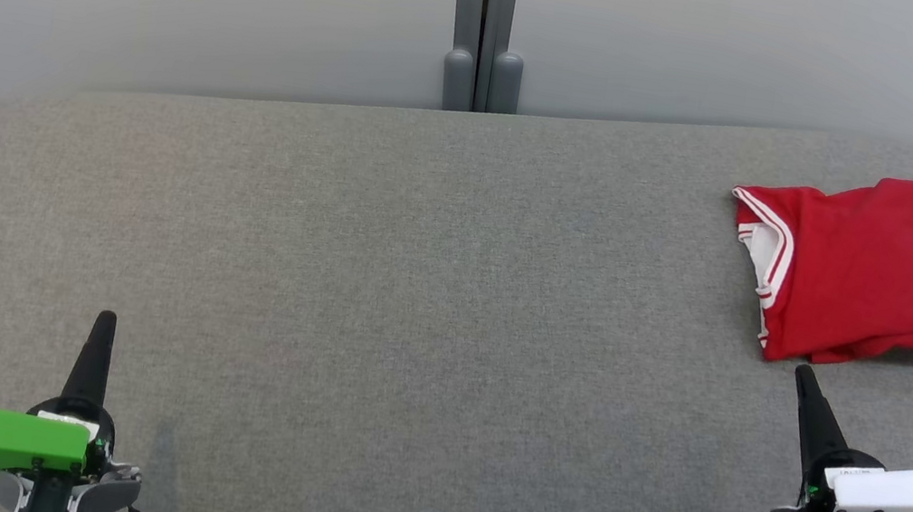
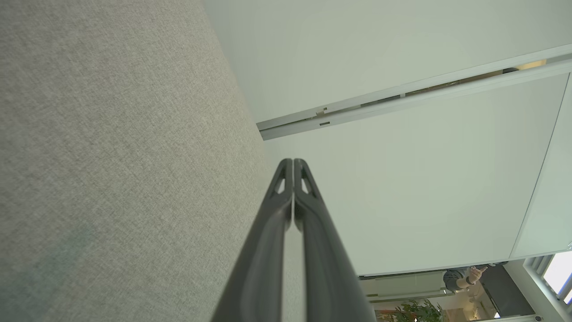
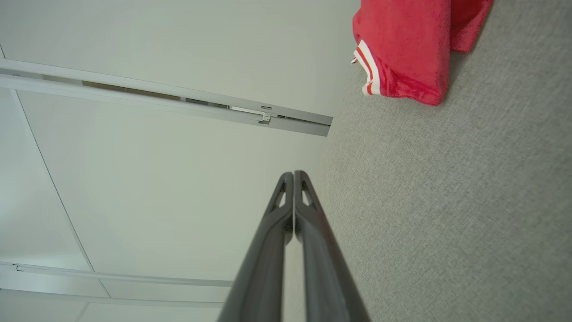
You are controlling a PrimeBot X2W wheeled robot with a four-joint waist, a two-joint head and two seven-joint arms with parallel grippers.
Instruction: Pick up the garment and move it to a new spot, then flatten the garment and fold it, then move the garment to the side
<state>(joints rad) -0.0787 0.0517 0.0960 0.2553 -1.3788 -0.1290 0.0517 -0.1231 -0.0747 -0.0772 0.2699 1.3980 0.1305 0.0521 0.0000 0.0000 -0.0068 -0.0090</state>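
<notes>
On the grey fabric table [image 1: 415, 286], the red garment [image 1: 876, 268] sits way over at about 2 o'clock in the head view. It's folded into a chunky rectangle, and the white-and-red striped trim faces 9 o'clock. It's tucked up by the table's rounded far-right corner, with its right end close to the right edge and its far side near the back edge. A big stretch of plain grey surface runs from the garment's left side across the middle to the rounded far-left corner at 10 o'clock, so that's where the open room is. Pale wall panels stand right behind the far edge, with a grey post [image 1: 486, 23] at 12 o'clock. The left gripper [image 1: 106, 318] (green cover) sits low at 7 o'clock with its fingers pointing straight to 12, clenched tight on nothing. The right gripper [image 1: 804, 373] (white cover) is at 5 o'clock and leans toward 11. It's pinched closed and empty too, with its tip just short of the garment's near edge and not touching it.
</notes>
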